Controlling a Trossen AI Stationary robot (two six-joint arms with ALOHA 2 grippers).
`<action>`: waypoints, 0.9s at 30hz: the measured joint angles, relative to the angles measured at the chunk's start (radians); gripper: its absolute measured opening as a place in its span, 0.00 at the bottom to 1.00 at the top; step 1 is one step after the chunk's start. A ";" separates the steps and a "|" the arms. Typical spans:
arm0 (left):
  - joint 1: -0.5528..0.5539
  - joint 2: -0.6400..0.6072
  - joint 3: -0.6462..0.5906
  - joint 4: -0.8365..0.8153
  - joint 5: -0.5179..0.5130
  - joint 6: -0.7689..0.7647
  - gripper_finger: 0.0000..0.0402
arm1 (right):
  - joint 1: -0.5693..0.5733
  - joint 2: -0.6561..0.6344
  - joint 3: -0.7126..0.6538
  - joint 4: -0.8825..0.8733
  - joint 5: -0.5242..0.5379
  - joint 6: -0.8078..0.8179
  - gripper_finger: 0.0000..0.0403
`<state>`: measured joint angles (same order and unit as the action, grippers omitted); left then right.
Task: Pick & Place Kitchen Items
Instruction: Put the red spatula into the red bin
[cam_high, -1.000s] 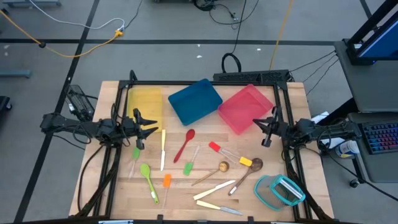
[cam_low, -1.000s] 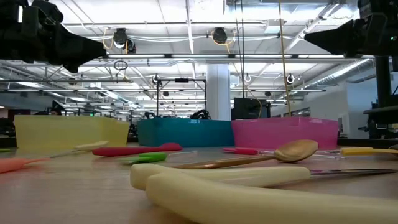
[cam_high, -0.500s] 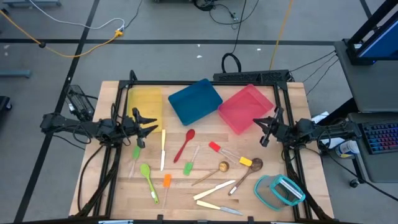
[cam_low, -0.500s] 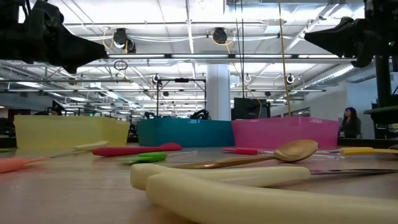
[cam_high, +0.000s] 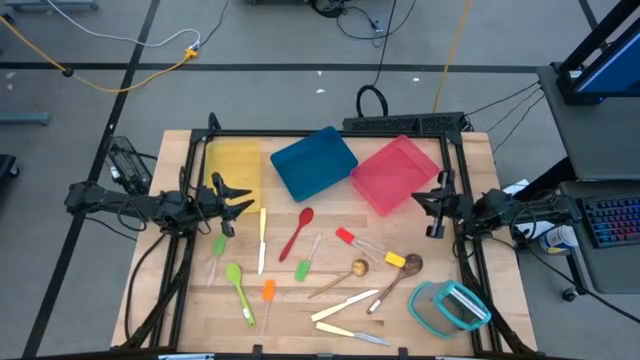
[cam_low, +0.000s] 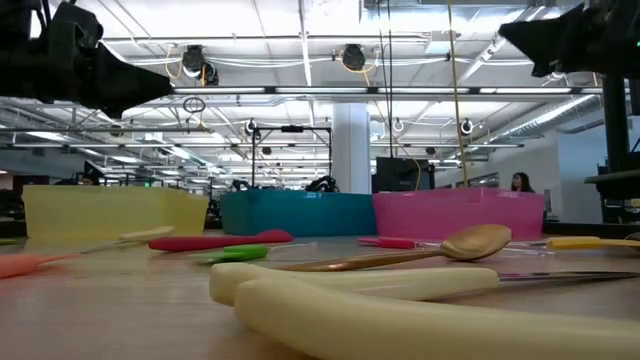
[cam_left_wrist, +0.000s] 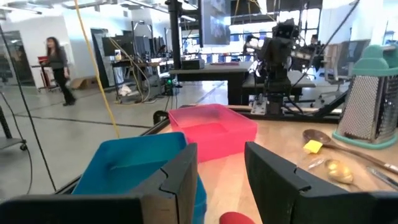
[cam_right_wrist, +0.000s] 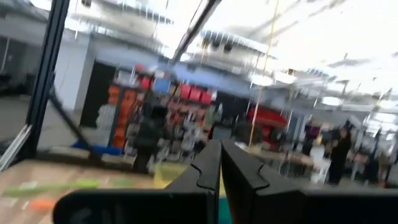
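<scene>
Nearest the table's front edge lie two cream plastic knives (cam_high: 345, 306), and just to their right stands a teal-rimmed metal grater (cam_high: 447, 306). A little farther in sit two brown wooden spoons (cam_high: 340, 278), a green spoon (cam_high: 238, 285), a short orange-headed piece (cam_high: 268, 291) and a yellow-headed piece (cam_high: 396, 260). Past these, mid-table, lie a red spoon (cam_high: 297, 232), another cream knife (cam_high: 262, 240) and a red-headed piece (cam_high: 346, 237).

Level with these, the left gripper (cam_high: 237, 204) hangs above the table's left side with its fingers spread and nothing between them. The right gripper (cam_high: 431, 214) hangs over the right side, near the pink tray (cam_high: 395, 174), fingers pressed together and holding nothing.

At the back stand the yellow tray (cam_high: 232, 162), the blue tray (cam_high: 313, 162) and the pink one; none visibly holds a utensil.

No pick appears to have begun. The left gripper seems best placed to start: it would need to descend over a nearby utensil, such as the cream knife, and straddle its handle before closing.
</scene>
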<state>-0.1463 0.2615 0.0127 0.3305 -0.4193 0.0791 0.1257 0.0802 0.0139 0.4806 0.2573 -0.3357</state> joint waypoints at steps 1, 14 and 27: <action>0.000 0.000 0.000 0.001 0.008 0.000 0.34 | 0.000 0.000 0.000 0.031 0.000 -0.013 0.02; 0.000 0.000 0.000 0.008 0.234 -0.126 0.34 | 0.000 0.100 0.000 0.282 -0.156 0.074 0.09; 0.000 0.211 0.125 0.104 0.236 -0.105 0.34 | 0.000 0.625 0.121 0.558 -0.158 0.130 0.35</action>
<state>-0.1463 0.4720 0.1377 0.4340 -0.1833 -0.0260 0.1261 0.7048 0.1347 1.0386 0.0994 -0.2057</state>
